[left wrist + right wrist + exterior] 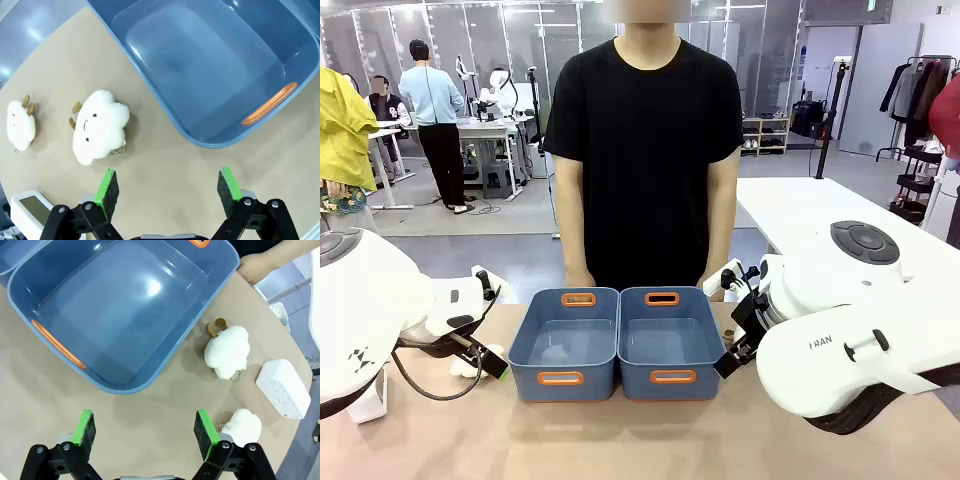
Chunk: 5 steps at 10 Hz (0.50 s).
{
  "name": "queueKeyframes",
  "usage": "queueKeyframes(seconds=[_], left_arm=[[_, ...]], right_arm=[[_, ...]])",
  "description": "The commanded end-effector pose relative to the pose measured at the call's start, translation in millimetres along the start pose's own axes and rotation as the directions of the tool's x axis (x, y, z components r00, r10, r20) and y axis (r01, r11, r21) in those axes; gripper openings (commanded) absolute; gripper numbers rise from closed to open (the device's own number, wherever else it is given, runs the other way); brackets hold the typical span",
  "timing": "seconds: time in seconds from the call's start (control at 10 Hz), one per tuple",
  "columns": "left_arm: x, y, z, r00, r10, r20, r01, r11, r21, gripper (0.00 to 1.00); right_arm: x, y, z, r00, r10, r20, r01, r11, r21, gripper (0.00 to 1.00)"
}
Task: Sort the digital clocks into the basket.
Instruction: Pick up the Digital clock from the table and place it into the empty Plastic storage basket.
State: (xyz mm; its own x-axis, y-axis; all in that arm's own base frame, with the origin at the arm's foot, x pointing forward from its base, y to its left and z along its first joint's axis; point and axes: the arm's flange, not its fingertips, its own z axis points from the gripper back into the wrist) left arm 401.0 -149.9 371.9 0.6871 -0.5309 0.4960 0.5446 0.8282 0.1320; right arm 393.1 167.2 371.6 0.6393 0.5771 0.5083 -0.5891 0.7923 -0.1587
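Two blue baskets stand side by side mid-table, the left basket (563, 345) (210, 65) and the right basket (670, 343) (120, 310), both empty. One white digital clock (29, 214) lies beside my left gripper (167, 186) (488, 360), its screen face up. Another digital clock (283, 388), dotted face up, lies off to the side of my right gripper (145, 431) (732, 352). Both grippers hover low over bare table near the baskets' ends, open with nothing between their fingers.
Two white cloud plush toys (97, 125) (21, 124) lie by the left basket. Two more (227, 351) (246, 426) lie by the right basket. A person stands at the far edge, one hand (256, 264) resting near the right basket's corner.
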Motion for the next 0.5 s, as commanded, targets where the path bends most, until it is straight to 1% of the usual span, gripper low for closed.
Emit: queueKeyframes(seconds=[0.0,0.4], left_arm=[[0.1,-0.3,0.0,1.000,-0.001,0.000,0.001,1.000,0.000,1.00],[0.1,-0.3,0.0,1.000,-0.001,0.000,0.001,1.000,0.000,1.00]], right_arm=[[0.0,0.0,0.0,1.000,0.000,0.000,0.000,1.000,0.000,1.00],[0.0,0.0,0.0,1.000,0.000,0.000,0.000,1.000,0.000,1.00]])
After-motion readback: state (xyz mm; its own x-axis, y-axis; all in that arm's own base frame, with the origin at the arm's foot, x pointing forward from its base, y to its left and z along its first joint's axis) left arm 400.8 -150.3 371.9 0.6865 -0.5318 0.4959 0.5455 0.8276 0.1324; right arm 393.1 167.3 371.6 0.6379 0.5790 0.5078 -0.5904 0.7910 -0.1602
